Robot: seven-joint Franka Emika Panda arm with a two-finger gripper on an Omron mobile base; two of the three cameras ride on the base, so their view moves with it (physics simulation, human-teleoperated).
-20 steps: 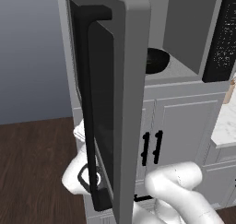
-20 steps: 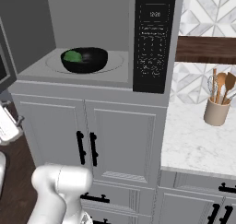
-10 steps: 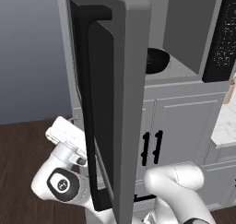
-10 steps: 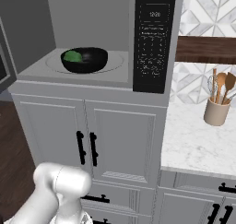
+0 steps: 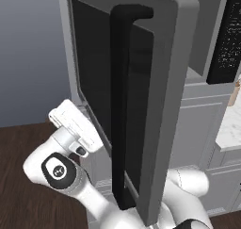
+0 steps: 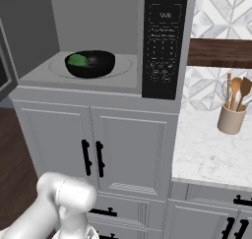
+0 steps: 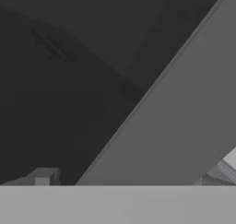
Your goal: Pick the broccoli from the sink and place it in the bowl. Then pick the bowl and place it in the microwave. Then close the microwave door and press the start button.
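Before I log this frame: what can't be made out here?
- Broccoli: right base view, sunk in the bowl; just a green patch, shape unclear.
- Control panel: marks too small to read; the start button can't be picked out.
- Gripper: right base view, the hand is out of frame.
- Hand view: door fills it at close range; contact unclear.

We see microwave door [image 5: 155, 96] swung open, blocking left approach; claw [image 7: 120, 179] pressed close against its dark window. Microwave [image 6: 98, 41] cavity open from front, bowl [image 6: 90, 63] occupying floor centre, free room above.
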